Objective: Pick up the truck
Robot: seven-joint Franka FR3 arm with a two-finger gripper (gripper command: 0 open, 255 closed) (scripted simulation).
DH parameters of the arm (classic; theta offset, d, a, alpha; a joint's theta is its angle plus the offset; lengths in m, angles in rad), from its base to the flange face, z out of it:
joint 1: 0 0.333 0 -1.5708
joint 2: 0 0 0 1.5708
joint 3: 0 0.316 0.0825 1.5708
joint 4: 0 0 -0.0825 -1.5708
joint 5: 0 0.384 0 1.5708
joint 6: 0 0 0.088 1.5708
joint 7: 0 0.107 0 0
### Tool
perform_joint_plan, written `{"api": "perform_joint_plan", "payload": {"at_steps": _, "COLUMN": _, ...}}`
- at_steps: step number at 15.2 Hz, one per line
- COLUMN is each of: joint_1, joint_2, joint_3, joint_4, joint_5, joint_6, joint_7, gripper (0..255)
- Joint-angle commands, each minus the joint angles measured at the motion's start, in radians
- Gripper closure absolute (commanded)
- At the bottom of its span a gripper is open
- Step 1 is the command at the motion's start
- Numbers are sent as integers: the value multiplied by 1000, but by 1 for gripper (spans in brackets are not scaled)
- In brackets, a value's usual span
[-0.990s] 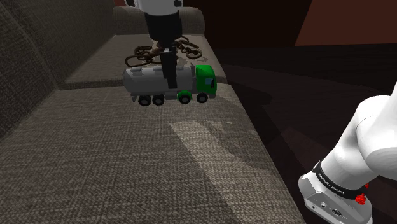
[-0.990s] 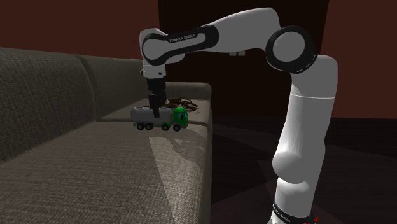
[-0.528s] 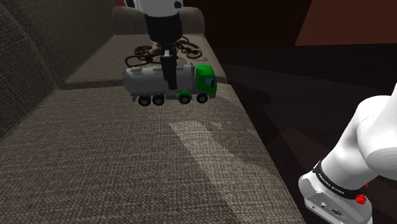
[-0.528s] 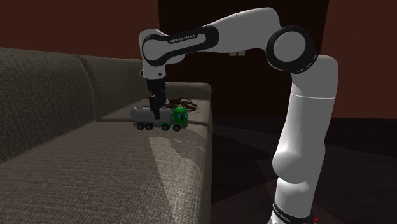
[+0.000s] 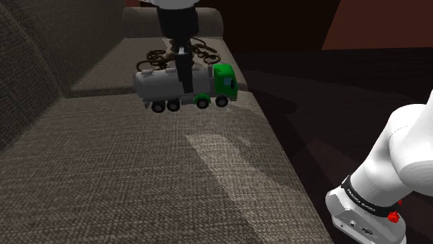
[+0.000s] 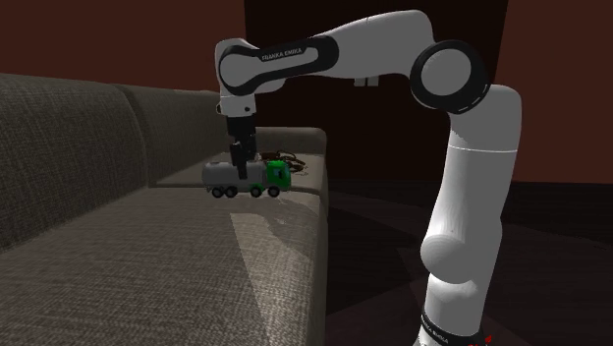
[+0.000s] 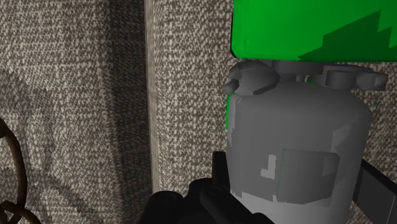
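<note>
A toy tanker truck (image 5: 161, 84) with a grey tank and a green cab (image 5: 223, 79) hangs just above the sofa seat (image 5: 132, 173), its cab end tipped slightly up. My black gripper (image 5: 184, 84) comes straight down on the middle of the tank and is shut on it. In the second exterior view the truck (image 6: 221, 177) hangs under the gripper (image 6: 239, 169) near the seat's front edge. The wrist view has the grey tank (image 7: 296, 127) clasped between the fingers (image 7: 219, 172), with the green cab (image 7: 299, 28) beyond.
A tangle of brown loops (image 5: 161, 57) lies on the seat right behind the truck. The sofa's backrest (image 5: 35, 62) rises along the shoulder view's left and an armrest (image 5: 135, 21) closes the far end. Dark floor drops off past the seat's front edge (image 5: 277, 152).
The fingers have closed on the tank. The truck has since risen a little off the seat with the gripper, its cab end tipping up.
</note>
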Motion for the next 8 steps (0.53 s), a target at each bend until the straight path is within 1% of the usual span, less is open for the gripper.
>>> {"api": "perform_joint_plan", "payload": {"at_steps": 1, "joint_1": 1, "joint_2": 3, "joint_3": 1, "joint_4": 33, "joint_5": -1, "joint_6": -29, "joint_7": -1, "gripper": 255}}
{"api": "perform_joint_plan", "payload": {"at_steps": 8, "joint_1": 4, "joint_2": 24, "joint_3": 4, "joint_4": 152, "joint_5": -8, "joint_6": -129, "joint_7": -2, "gripper": 255}}
